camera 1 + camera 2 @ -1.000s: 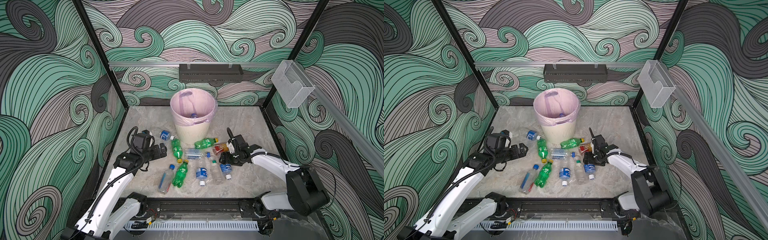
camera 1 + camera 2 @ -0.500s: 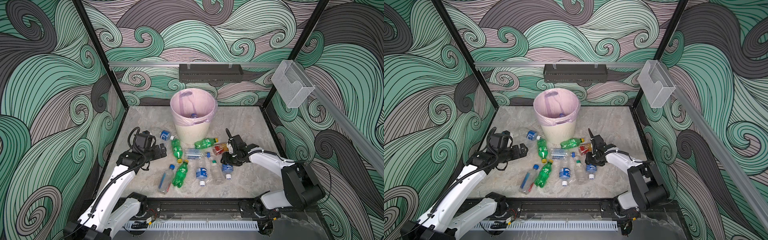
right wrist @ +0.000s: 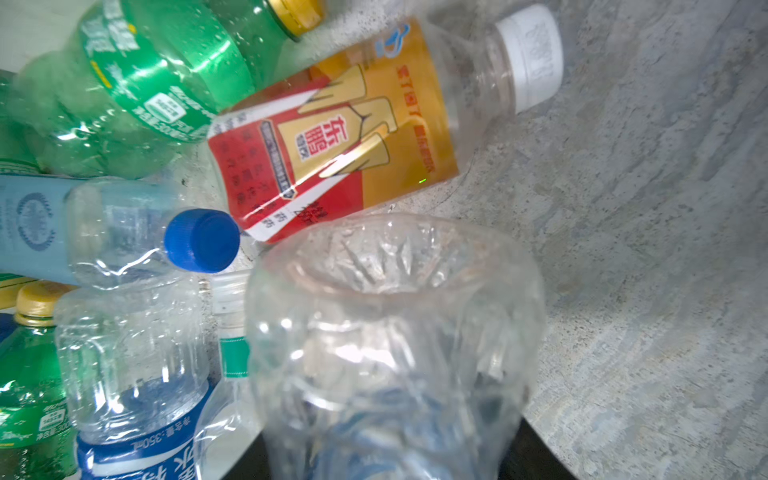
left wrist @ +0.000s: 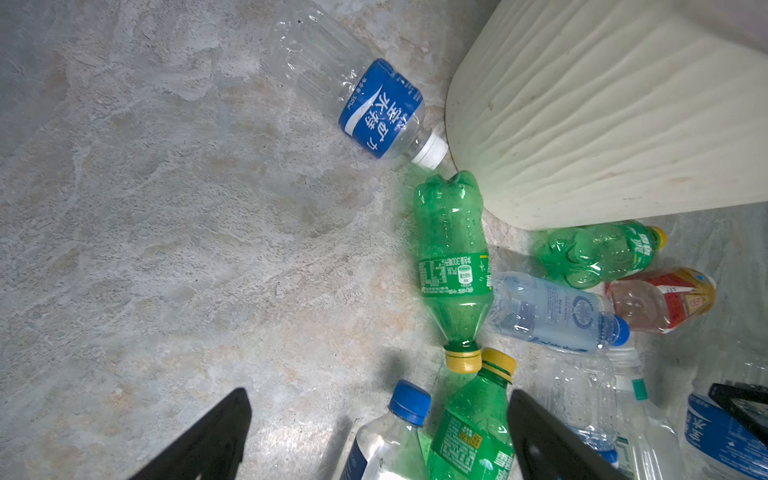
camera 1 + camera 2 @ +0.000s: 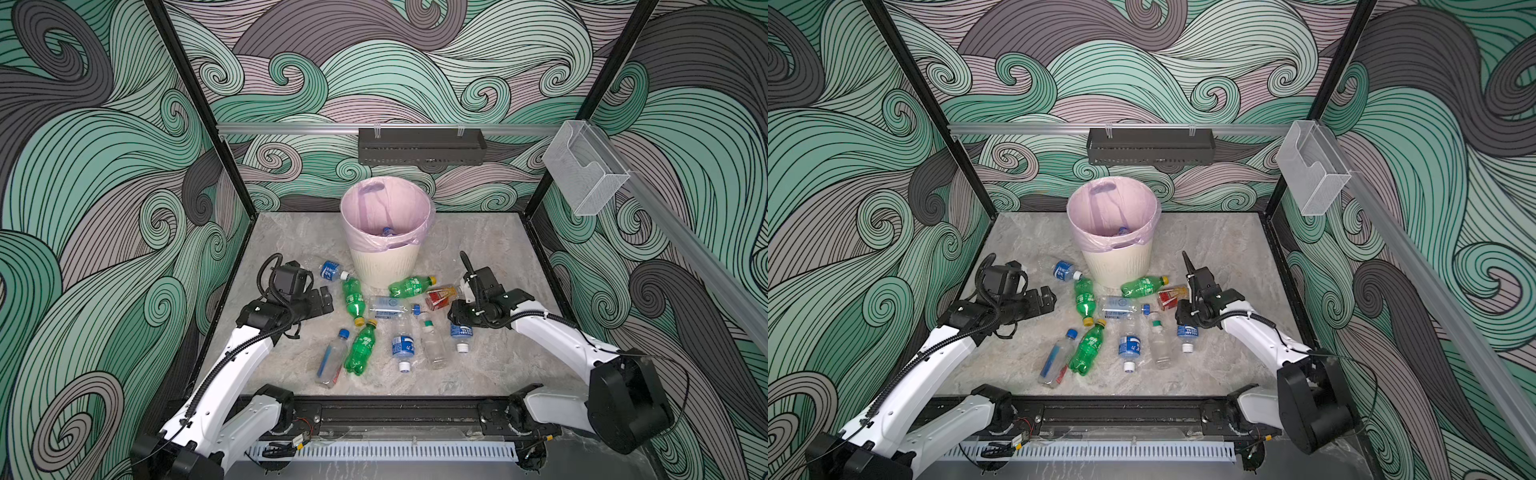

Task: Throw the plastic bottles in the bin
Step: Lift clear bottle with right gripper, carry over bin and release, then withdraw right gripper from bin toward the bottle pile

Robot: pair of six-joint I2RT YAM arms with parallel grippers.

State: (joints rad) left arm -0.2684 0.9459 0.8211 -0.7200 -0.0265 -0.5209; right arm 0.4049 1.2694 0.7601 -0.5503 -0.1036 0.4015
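One clear bottle [image 3: 390, 332], low on the desk [image 5: 498, 365] short of the bin [image 5: 384, 266], is now pinched by the right pincer [image 5: 461, 319], which has just closed; left pincer [image 4: 374, 436] hangs spread. Lift can follow.

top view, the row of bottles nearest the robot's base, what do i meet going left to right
clear bottle with a blue cap, green bottle with a yellow cap, blue-labelled bottle with a white cap, clear bottle with a green neck band, rightmost blue-labelled bottle

东鹏 on red-labelled bottle [image 3: 332, 137]; 350mL on blue-labelled bottle [image 3: 133, 395]; 300 on green bottle [image 4: 453, 257] label.
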